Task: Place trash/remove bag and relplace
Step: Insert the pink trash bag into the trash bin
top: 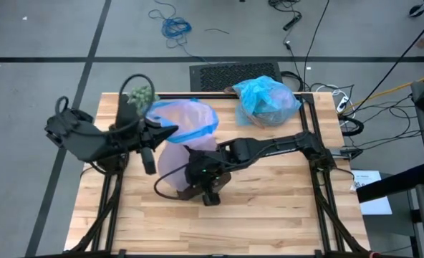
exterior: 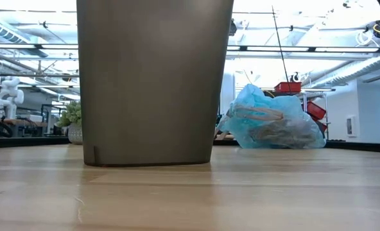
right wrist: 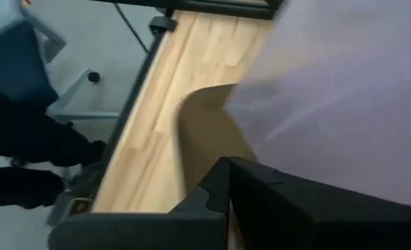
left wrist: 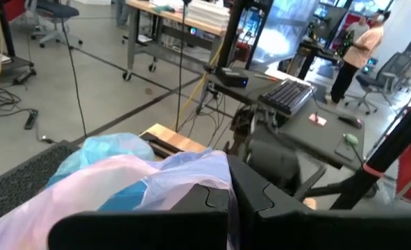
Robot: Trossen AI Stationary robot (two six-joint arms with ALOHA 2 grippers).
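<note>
The wooden desk (top: 269, 215) carries the brown bin (exterior: 153, 83) at its middle, draped in a translucent pink bag (top: 187, 136) with a blue rim, and the filled light-blue bag (top: 267, 100) sits near the desk's far edge, well apart. The left pincer (top: 170, 130) is closed on the pink bag's rim, while the right pincer (top: 210, 195) is close by the bin, its grip impossible to tell

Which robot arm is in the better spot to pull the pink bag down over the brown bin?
Probably the right claw: it sits lower, close by the brown bin, against the pink bag. The left claw is up at the bag's rim.
</note>
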